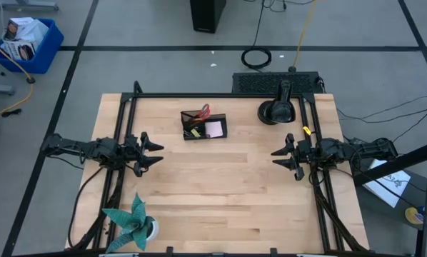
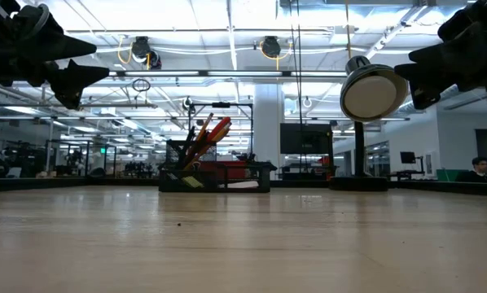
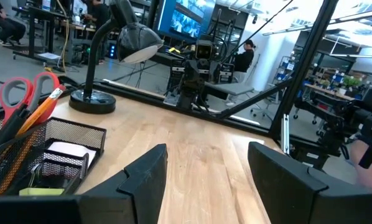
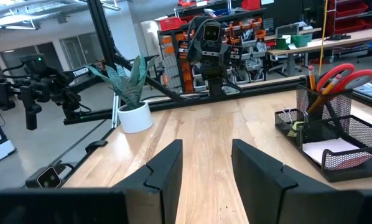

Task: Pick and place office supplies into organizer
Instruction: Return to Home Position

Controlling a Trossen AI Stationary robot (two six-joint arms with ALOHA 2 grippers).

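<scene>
Standing toward the far edge of the table [image 1: 220, 193], the organizer [image 1: 204, 127] is a black wire-mesh box, rectangular, with a taller cup part and a lower tray part. Red-handled scissors [image 3: 24, 93] with oval loops lean out of the cup, and orange pencils [image 3: 46, 106] tilt beside them. A flat pink pad [image 1: 215, 128] lies in the tray, and a small yellow bit [image 1: 193, 133] shows beside it inside the mesh.

The tabletop is pale, smooth wood in long planks, framed by a black rail. On the right-arm side of the organizer, also near the far edge, stands a black lamp [image 1: 276, 108] with a round base, a curved neck and a round head. At the near corner on the left-arm side sits a teal plant [image 1: 133, 223], its leaves pointed and thick, in a white pot.

The left gripper [image 1: 161, 154] hangs above the wood at the table's left side, its angular dark fingers [image 3: 142, 180] part open with nothing between them. The right gripper [image 1: 274, 157] mirrors it at the right side, fingers [image 4: 164, 171] less open and holding nothing. Both point inward across the table. The organizer lies between the two, farther back and well apart from each, nearer the left one.
</scene>
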